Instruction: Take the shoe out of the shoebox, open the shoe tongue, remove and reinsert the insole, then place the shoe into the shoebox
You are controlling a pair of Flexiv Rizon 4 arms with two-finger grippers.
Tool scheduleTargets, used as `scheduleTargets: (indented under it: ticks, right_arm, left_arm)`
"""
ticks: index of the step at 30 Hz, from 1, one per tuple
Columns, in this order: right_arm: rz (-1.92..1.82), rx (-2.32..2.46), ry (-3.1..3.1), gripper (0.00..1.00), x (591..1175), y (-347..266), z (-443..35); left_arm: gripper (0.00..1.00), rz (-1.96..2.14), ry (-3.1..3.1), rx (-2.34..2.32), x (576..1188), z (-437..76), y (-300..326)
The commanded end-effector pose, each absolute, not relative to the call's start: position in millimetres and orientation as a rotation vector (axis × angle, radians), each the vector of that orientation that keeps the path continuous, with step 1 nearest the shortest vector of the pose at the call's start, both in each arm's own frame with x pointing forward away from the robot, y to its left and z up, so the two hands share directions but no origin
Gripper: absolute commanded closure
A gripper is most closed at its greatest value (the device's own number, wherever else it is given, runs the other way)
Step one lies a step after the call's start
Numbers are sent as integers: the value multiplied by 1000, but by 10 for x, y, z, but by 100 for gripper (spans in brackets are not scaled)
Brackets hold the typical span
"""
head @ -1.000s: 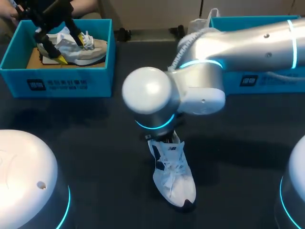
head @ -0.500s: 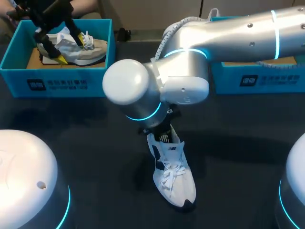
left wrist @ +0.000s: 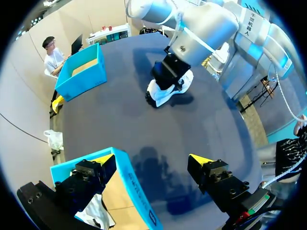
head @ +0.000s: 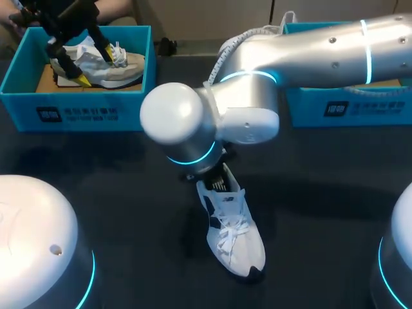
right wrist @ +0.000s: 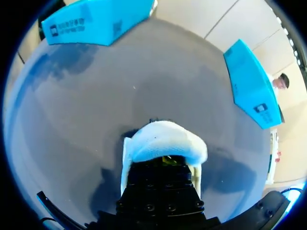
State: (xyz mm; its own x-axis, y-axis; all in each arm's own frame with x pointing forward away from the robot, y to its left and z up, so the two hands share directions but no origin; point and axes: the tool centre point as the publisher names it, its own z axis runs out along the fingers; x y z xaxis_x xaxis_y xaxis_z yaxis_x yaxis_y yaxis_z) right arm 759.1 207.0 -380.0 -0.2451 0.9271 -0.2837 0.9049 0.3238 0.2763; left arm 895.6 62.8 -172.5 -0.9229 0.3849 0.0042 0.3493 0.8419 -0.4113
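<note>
A white shoe with dark blue trim (head: 235,238) lies on the dark table near the middle, toe toward me. My right arm comes in from the right, and its gripper (head: 220,183) is sunk into the shoe's heel opening. In the right wrist view the white shoe (right wrist: 163,141) wraps around the right gripper (right wrist: 167,160), which is shut; whether it pinches anything inside is hidden. My left gripper (head: 101,68) hangs open over a grey shoe (head: 125,74) in the left blue shoebox (head: 77,109). The left wrist view has the left gripper (left wrist: 152,160) astride that box's rim (left wrist: 132,184).
A second blue shoebox (head: 347,106) stands at the back right, partly behind my right arm. It also appears in the left wrist view as the far blue box (left wrist: 81,74) beyond the white shoe (left wrist: 165,88). Bare dark tabletop surrounds the shoe.
My right arm's wrist has swung to the left above the white shoe, and the shoe's heel has shifted slightly. The left arm has stayed still.
</note>
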Motion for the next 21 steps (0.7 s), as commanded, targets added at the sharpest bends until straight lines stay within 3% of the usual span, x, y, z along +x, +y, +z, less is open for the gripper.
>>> scheduleTargets:
  ticks: [1,21]
  right_arm:
    - [125,1588,2199,100,7539,2034,-3636]
    - [466,1637,2220,100,7796,1862,-3992]
  left_arm:
    - [0,626,-2931,-586,8955,-1722,633]
    - [0,626,-2931,-586,8955,-1722,633]
